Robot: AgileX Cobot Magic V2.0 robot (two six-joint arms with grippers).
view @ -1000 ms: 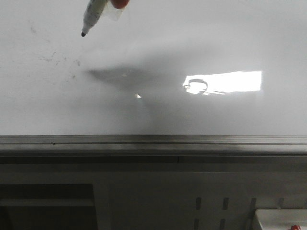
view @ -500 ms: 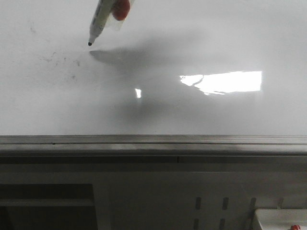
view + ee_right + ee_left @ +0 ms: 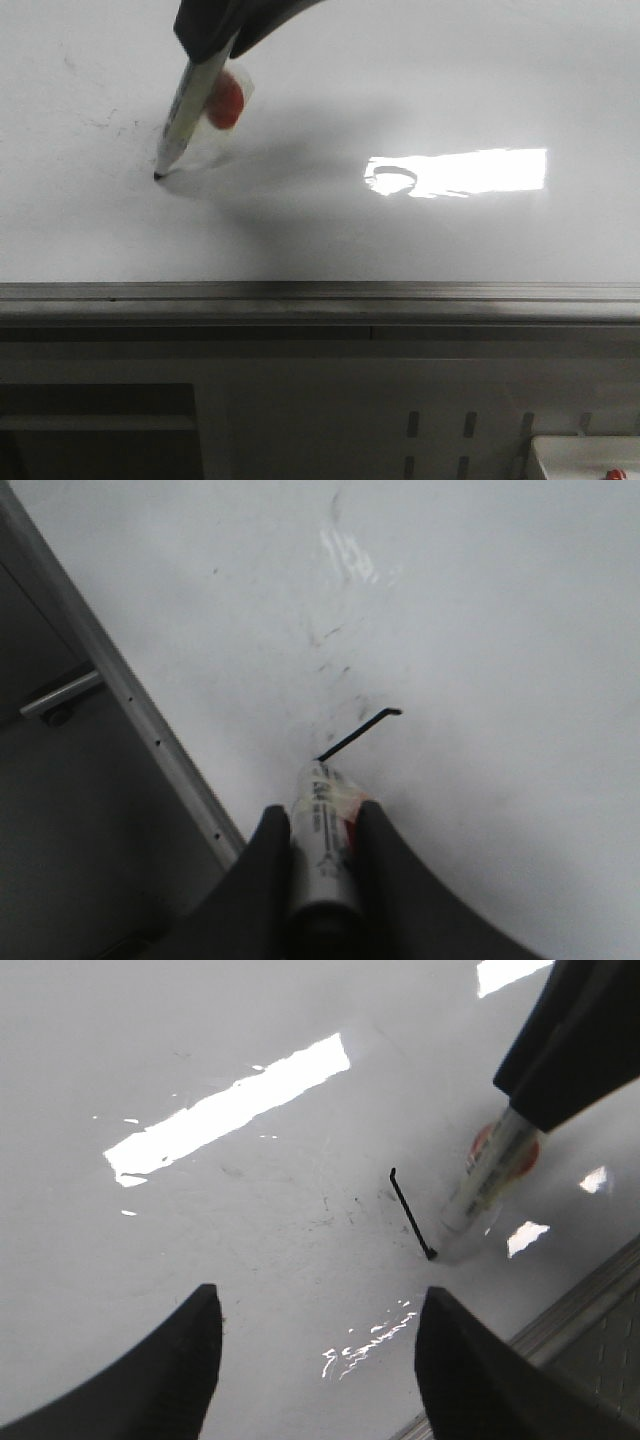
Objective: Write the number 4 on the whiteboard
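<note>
The whiteboard [image 3: 420, 90] fills the front view, with a grey ledge [image 3: 400, 292] along its near edge. My right gripper [image 3: 322, 815] is shut on a white marker [image 3: 185, 110] that has a red tag taped to it. The marker's black tip [image 3: 158, 176] touches the board. Of the number 4, one short slanted black stroke [image 3: 358, 732] shows, running from the tip; it also shows as a stroke [image 3: 411, 1212] in the left wrist view. My left gripper [image 3: 318, 1310] hovers open over bare board beside the stroke, holding nothing.
Faint grey smudges [image 3: 110, 122] mark the board left of the marker. A bright glare patch [image 3: 470, 172] lies to the right. Below the ledge stands a grey cabinet front with slots [image 3: 440, 425], and a white box [image 3: 585, 455] sits at the lower right corner.
The marker has come down and toward the ledge. Its tip went from hovering above the board to touching it lower and to the left. The right gripper's dark fingers now show in the front view.
</note>
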